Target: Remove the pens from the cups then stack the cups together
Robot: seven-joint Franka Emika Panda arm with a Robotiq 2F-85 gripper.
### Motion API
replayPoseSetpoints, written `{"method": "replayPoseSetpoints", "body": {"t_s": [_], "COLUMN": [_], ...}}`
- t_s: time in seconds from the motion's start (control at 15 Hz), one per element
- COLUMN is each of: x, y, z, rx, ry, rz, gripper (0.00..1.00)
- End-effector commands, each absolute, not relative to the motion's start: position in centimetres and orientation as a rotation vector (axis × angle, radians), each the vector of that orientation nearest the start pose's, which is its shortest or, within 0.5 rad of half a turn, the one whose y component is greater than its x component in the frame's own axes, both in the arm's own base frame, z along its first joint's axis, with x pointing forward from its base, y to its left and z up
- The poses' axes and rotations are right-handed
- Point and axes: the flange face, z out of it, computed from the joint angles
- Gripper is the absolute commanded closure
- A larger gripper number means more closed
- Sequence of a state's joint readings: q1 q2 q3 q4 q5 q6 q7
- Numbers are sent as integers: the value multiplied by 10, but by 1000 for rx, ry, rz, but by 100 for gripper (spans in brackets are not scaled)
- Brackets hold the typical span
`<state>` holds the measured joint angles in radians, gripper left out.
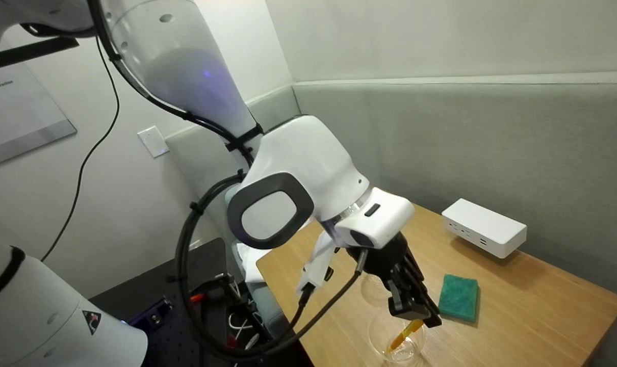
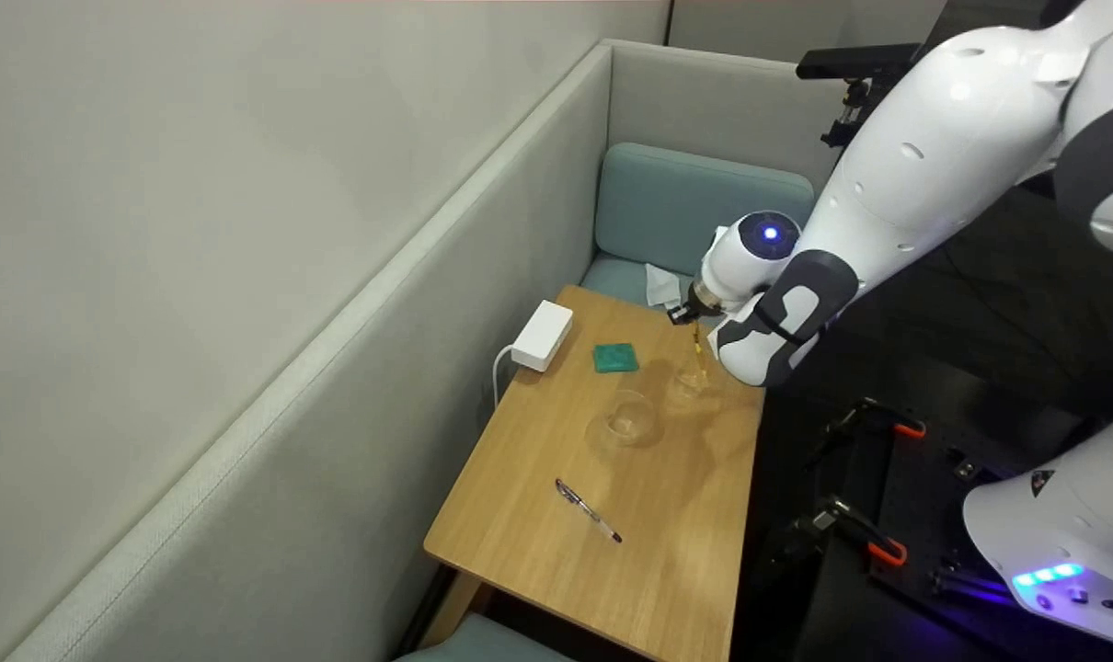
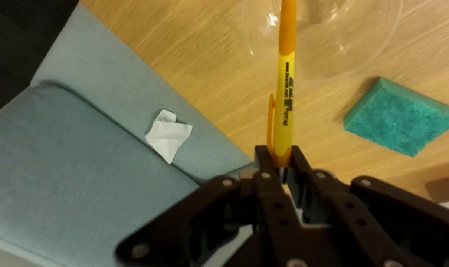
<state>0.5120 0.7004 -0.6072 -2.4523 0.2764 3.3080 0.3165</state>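
1. On the worktop (image 2: 520, 519), a green pad (image 3: 400, 118) lies flat near the first cup (image 1: 384, 334) and the second cup (image 2: 629, 419), both clear; a white socket box (image 1: 484, 229) sits further off, beside the bench back (image 1: 466, 142).
2. Crumpled white paper (image 3: 169, 137) rests on the blue-grey seat (image 3: 72, 185).
3. In an exterior view, the arm (image 1: 186, 76) crosses before the worktop, and the end effector (image 3: 278, 155) partly hides the second cup.
4. The end effector is clenched on the clip end of the yellow pen (image 3: 285, 89).
5. That pen has a yellow barrel, black print and orange ends; its lower part overlaps the first cup in both exterior views. Whether the tip touches the cup, I cannot tell.
6. The black pen (image 2: 590, 511), pale between dark ends, lies on the worktop, well apart from the cups.
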Motion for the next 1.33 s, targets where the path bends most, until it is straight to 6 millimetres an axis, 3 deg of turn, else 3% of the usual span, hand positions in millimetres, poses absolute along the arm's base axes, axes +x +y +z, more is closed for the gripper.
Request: {"method": "replayPoseSetpoints", "body": {"t_s": [0.0, 0.2, 0.47, 0.87, 0.93, 1.0, 1.07, 1.27], "x": [457, 459, 484, 539, 546, 547, 542, 545], "y": [-99, -98, -103, -93, -89, -95, -92, -98], "z": [157, 183, 209, 249, 252, 233, 235, 233], "rx": [-3230, -3093, -2888, -2675, -2658, -2713, -2699, -2707], "ry": [944, 1089, 1279, 1262, 1245, 1272, 1260, 1279], "rz": [-877, -1022, -1043, -908, -863, -774, -865, -800], "gripper": [96, 96, 96, 96, 96, 96, 85, 85]}}
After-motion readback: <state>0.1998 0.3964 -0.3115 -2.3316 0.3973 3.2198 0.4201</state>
